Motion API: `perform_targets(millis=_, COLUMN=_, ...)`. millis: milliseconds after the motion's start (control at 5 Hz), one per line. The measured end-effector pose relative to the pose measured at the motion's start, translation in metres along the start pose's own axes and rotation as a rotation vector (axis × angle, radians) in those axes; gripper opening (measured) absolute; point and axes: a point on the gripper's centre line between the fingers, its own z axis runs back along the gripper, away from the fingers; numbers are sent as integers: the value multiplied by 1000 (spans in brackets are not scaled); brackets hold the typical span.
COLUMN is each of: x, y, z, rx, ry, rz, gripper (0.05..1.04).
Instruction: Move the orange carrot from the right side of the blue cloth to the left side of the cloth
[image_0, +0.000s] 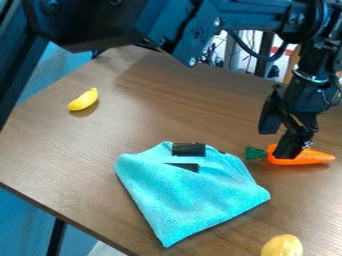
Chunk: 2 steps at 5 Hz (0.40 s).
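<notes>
End effector (278, 142) at orange, green-topped carrot (314, 157).

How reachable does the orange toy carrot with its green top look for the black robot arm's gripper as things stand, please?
Probably yes: the gripper hangs right at the carrot, its jaws apart, and the light-blue fabric cloth lies beside the carrot, not over it.

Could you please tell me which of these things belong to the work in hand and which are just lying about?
In the work:
- gripper, fingers apart, right at the carrot
- carrot, on the table
- blue cloth, beside the carrot

Lying about:
- banana, far side
- potato, at the near edge of the view
</notes>
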Motion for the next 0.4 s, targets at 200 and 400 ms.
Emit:
perform_targets(millis=200, x=10, y=1, z=-9, rx=-24, ry=7, rz=-20, gripper=1001)
perform_targets(millis=400, x=14, y=1, z=-23, rx=-48, ry=51, rz=-29, gripper=1001)
